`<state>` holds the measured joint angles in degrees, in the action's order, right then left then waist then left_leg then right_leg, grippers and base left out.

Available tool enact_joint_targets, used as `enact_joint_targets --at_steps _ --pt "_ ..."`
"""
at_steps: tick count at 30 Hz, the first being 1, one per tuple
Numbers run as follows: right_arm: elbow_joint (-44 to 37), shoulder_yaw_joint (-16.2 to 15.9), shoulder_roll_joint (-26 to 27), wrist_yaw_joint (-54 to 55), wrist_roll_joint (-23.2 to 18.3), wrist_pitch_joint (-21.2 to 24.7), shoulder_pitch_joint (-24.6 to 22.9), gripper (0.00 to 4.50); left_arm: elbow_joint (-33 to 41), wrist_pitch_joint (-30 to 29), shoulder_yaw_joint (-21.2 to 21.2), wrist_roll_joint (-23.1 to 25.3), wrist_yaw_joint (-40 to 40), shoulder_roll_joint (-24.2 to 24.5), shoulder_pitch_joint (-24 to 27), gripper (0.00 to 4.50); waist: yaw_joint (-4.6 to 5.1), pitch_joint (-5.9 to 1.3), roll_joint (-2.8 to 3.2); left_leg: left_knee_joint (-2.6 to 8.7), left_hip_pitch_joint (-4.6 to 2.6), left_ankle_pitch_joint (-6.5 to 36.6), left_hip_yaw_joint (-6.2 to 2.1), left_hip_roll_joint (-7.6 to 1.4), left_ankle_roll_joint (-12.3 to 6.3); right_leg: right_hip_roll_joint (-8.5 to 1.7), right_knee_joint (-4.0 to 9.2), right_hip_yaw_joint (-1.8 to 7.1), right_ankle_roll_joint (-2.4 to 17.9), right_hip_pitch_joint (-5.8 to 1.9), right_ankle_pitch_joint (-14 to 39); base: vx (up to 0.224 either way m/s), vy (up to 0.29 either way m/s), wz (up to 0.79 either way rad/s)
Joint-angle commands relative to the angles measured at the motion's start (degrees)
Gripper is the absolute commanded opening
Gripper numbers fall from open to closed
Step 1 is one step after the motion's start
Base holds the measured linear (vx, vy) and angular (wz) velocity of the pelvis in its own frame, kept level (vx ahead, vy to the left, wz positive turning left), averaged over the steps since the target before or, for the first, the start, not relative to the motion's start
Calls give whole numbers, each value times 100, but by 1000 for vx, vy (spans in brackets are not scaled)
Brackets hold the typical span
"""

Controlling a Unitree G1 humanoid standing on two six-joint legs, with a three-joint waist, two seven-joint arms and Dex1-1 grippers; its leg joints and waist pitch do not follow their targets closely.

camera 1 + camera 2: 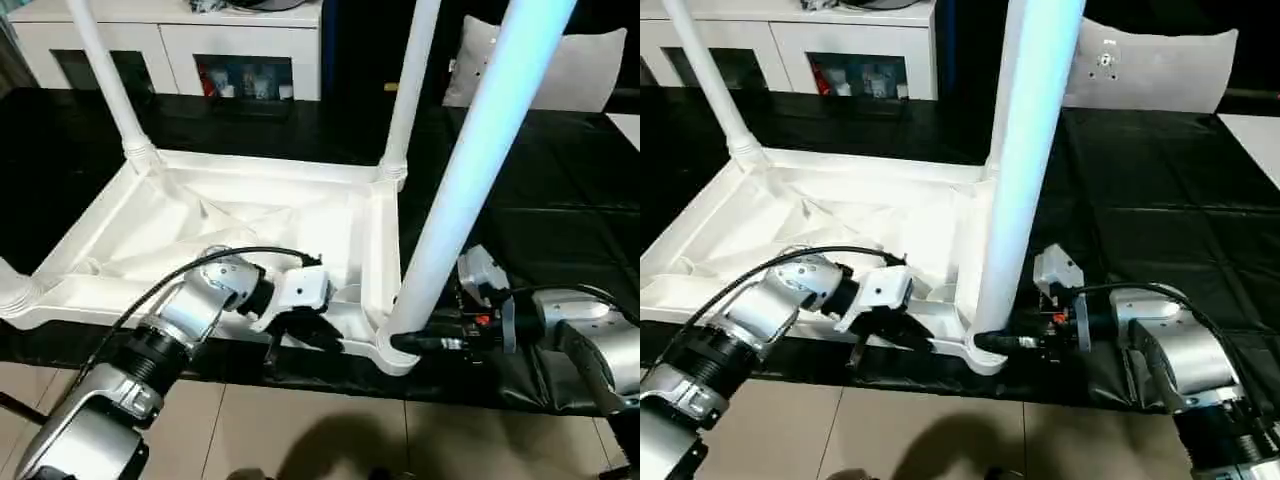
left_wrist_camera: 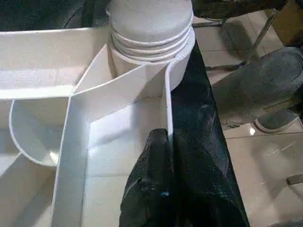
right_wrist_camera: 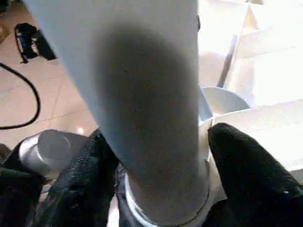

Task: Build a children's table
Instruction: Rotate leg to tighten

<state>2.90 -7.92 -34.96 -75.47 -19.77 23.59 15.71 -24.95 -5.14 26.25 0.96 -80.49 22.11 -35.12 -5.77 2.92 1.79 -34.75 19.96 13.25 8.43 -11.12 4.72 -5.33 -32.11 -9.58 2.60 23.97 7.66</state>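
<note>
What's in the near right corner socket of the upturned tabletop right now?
A white leg stands upright in that corner socket of the tabletop, with the right gripper at its base, one jaw either side. The leg's lower end is hidden inside the socket.

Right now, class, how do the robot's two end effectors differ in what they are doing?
The left end effector is shut at the tabletop's near rim; the right end effector straddles a leg's base with its fingers apart. Both work on the white table.
</note>
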Motion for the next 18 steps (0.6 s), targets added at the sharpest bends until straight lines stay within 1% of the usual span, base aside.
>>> enact_joint_targets --at_steps 1,3,8,10,12,13,14,15,16,17,18 --pt "-57 -57 -104 -81 -46 39 -18 278 146 144 80 3 -184 0 -71 0 19 -370 -100 384 54 209 25 -200 -704 -370 376 361 471 -456 2044 0 0 0" --pt "-55 -67 -112 -88 -48 34 -25 271 127 141 76 10 -166 0 -75 0 22 -365 -104 383 56 230 27 -192 -693 -368 388 358 443 -454 2090 0 0 0" --pt "-81 -99 -77 -68 -87 47 -56 218 107 42 39 -23 -83 -26 -81 0 26 -362 -107 383 57 213 28 -189 -692 -359 387 357 423 -450 2086 0 0 0" --pt "-149 -84 -4 -36 -141 86 -95 212 111 -56 -1 -79 -34 -68 -89 0 26 -354 -98 387 54 233 28 -192 -693 -361 391 356 431 -445 2107 0 0 0" --pt "-185 -70 27 -22 -166 103 -114 207 114 -80 -12 -94 -24 -83 -92 0 27 -352 -106 388 56 260 30 -185 -687 -363 404 352 411 -451 2154 0 0 0" --pt "-262 -23 88 65 -252 182 -145 202 119 -145 -43 -126 21 -126 -95 0 34 -340 -99 394 54 297 31 -185 -672 -357 421 348 385 -448 2228 0 0 0" --pt "-262 -23 88 65 -252 182 -145 201 119 -145 -43 -126 21 -126 -95 0 28 -341 -100 392 51 308 30 -184 -665 -360 424 349 375 -446 2244 0 0 0" --pt "-388 33 174 188 -379 322 -185 201 119 -253 -93 -159 128 -208 -110 0 37 -334 -88 398 51 337 29 -181 -651 -356 430 347 361 -446 2280 0 0 0" --pt "-487 71 245 344 -456 478 -208 200 103 -346 -141 -178 256 -294 -130 0 37 -327 -88 399 41 353 37 -183 -636 -353 449 352 345 -438 2304 0 0 0" --pt "-551 94 295 457 -500 585 -219 200 87 -410 -175 -189 350 -357 -148 0 42 -326 -91 405 36 374 32 -177 -603 -352 457 345 321 -441 2361 0 0 0" --pt "-598 91 350 581 -492 628 -224 200 58 -493 -208 -190 462 -430 -175 0 56 -324 -94 406 49 399 30 -162 -575 -346 469 329 276 -450 2427 0 0 0"
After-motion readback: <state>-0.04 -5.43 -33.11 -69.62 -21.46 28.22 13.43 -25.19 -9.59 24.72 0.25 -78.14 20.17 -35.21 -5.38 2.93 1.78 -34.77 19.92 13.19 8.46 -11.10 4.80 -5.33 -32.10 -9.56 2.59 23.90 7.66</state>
